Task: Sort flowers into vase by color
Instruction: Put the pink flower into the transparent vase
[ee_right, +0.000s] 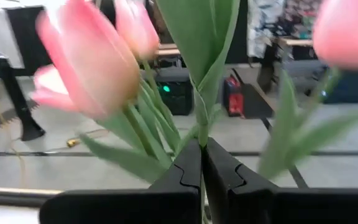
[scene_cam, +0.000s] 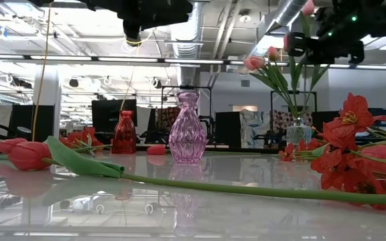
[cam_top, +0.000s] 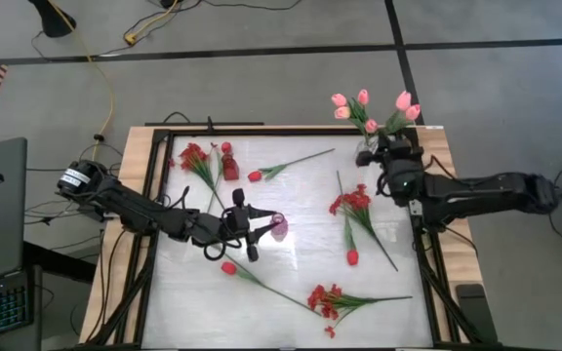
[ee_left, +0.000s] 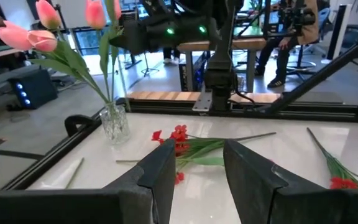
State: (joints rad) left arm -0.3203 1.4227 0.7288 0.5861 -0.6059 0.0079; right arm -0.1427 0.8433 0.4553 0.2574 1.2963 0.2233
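Tulips with pink heads on green leafy stems (cam_top: 369, 109) stood bunched in a small clear glass vase (cam_top: 367, 154) at the far right corner of the white table (cam_top: 291, 224), directly beneath the right gripper (cam_top: 390, 146). That gripper's two dark fingers (ee_right: 185, 174) were pressed shut on a thin green stem (ee_right: 201, 134) of this bunch, with pink blossoms and leaves rising just beyond the fingertips in the right wrist view. The left gripper (cam_top: 252, 232) hung over the middle of the table with its fingers (ee_left: 160, 177) partly apart and nothing between them; a ribbed pink glass vase (cam_top: 279, 227) stood just beyond its fingertips. A red glass vase (cam_top: 229, 164) stood farther off, toward the far left corner, beside a red bunch of small blossoms (cam_top: 195, 156). A red tulip on a long stem (cam_top: 230, 268) lay just near-side of the left gripper, and another red tulip (cam_top: 255, 176) lay on its far side. Between the two grippers lay a second red bunch (cam_top: 351, 203) crossed with a third red tulip (cam_top: 352, 256). A further red bunch (cam_top: 325, 300) lay near the table's front edge, well apart from both grippers.
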